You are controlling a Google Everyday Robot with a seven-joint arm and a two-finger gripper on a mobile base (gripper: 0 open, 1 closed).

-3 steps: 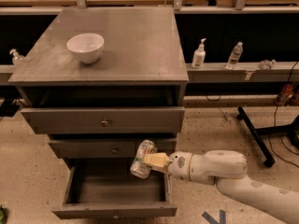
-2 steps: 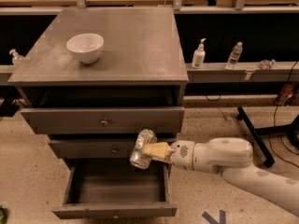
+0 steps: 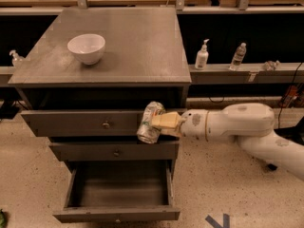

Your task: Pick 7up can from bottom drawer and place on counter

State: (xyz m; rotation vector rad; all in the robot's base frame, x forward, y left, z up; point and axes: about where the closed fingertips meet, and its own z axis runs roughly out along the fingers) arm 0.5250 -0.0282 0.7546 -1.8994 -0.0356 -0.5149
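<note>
The 7up can (image 3: 150, 122), silvery with green and white marks, is held tilted in my gripper (image 3: 161, 122), in front of the top drawer's right end, below the counter's edge. My gripper is shut on the can, with the white arm reaching in from the right. The bottom drawer (image 3: 118, 214) is pulled open and shows a bare inside. The grey speckled counter (image 3: 137, 46) lies above the can.
A white bowl (image 3: 86, 47) stands on the counter's left side. Two shallower drawers (image 3: 85, 123) sit closed above the open one. A white pump bottle (image 3: 202, 56) and a clear water bottle (image 3: 238, 56) stand on a shelf to the right.
My gripper has lifted the can from just above the open bottom drawer up to the height of the top drawer, moving slightly right.
</note>
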